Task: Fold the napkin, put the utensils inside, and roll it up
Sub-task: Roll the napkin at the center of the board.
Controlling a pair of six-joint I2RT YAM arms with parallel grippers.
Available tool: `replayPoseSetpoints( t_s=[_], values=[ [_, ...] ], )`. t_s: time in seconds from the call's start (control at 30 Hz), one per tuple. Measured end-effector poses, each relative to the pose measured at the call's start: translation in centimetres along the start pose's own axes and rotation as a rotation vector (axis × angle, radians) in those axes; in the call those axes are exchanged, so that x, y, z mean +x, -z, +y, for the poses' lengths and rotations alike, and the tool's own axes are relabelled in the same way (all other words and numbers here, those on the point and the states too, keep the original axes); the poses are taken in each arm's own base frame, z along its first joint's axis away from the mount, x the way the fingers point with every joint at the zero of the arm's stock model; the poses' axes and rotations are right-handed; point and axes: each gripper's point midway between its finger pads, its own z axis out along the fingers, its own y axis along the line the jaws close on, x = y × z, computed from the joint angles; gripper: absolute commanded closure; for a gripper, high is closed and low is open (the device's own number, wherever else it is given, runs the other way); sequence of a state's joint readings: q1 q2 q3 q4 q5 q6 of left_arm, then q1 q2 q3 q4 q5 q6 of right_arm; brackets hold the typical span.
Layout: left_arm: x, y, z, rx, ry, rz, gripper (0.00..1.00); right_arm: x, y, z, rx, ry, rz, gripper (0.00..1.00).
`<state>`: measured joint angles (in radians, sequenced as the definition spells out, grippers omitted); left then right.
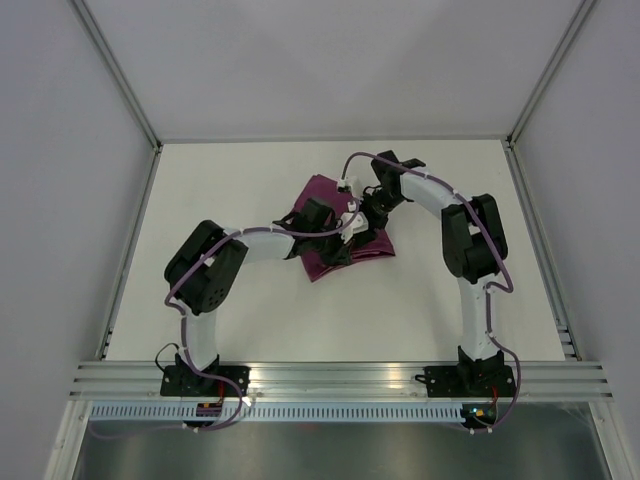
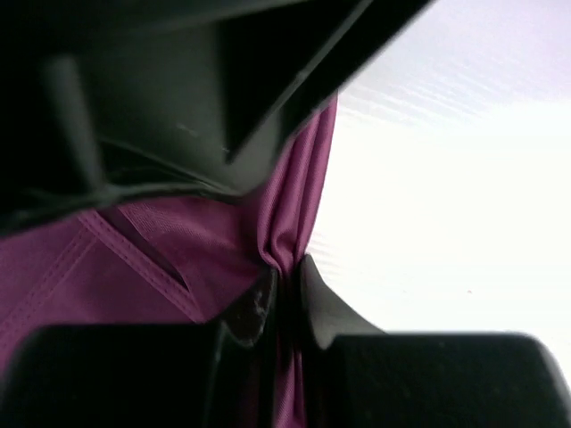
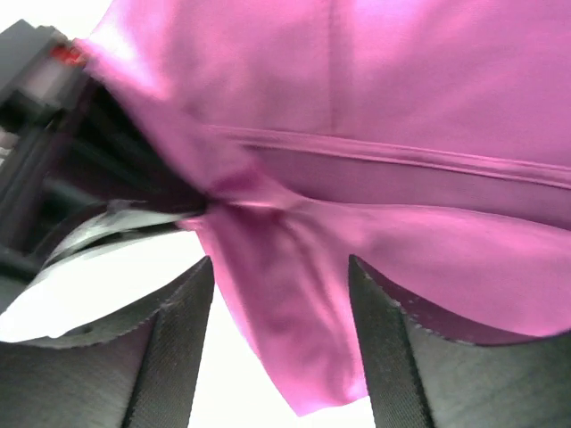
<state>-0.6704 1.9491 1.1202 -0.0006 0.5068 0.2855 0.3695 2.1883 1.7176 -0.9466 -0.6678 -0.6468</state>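
Note:
The plum-purple napkin (image 1: pixel 330 225) lies bunched in the middle of the white table, partly lifted. My left gripper (image 1: pixel 345 238) is shut on a pinched fold of the napkin (image 2: pixel 284 234); the cloth runs up between its fingertips (image 2: pixel 259 303). My right gripper (image 1: pixel 368 212) is open, and a hanging corner of the napkin (image 3: pixel 294 303) sits between its fingers (image 3: pixel 183 339), which do not press it. The left gripper's dark body shows at the left edge of the right wrist view. The utensils are out of view.
The white table (image 1: pixel 250 320) is walled by pale panels at the back and sides. An aluminium rail (image 1: pixel 340 378) runs along the near edge, holding both arm bases. Purple cables trail along both arms.

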Motion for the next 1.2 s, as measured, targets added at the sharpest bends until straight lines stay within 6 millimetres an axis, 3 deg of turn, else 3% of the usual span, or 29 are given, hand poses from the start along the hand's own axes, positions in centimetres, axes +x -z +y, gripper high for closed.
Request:
replayPoseSetpoints(
  t_s=[0.23,0.53,0.63,0.7,0.77,0.97,1.1,1.2],
  values=[
    [-1.0,0.1,0.0,0.077,0.029,-0.028,0.98,-1.5,1.4,-2.6,0.118,0.025,-0.087,0.29],
    [-2.2,-0.4,-1.6,0.223,0.044,-0.059,0.98,-0.6,3.2,-4.5,0.255,-0.006,-0.143,0.25],
    [-2.0,-0.4,-1.3,0.225,0.061,-0.053,0.98,-0.5,3.5,-5.3,0.298,-0.023,-0.137,0.25],
    [-0.7,-0.1,-1.3,0.223,0.123,-0.012,0.98,-0.6,4.1,-5.9,0.320,-0.054,-0.152,0.25],
    [0.4,0.2,-1.1,0.241,0.194,0.009,0.98,-0.9,5.4,-7.3,0.367,-0.084,-0.177,0.25],
    [0.9,0.8,-0.7,0.241,0.255,0.022,0.98,-2.9,9.1,-10.7,0.471,-0.125,-0.273,0.25],
    [1.0,0.8,-1.0,0.269,0.286,0.042,0.98,-2.8,10.0,-11.2,0.462,-0.130,-0.306,0.25],
    [1.0,0.8,-1.0,0.307,0.325,0.057,0.98,-1.7,9.9,-10.3,0.435,-0.089,-0.312,0.26]
  ],
)
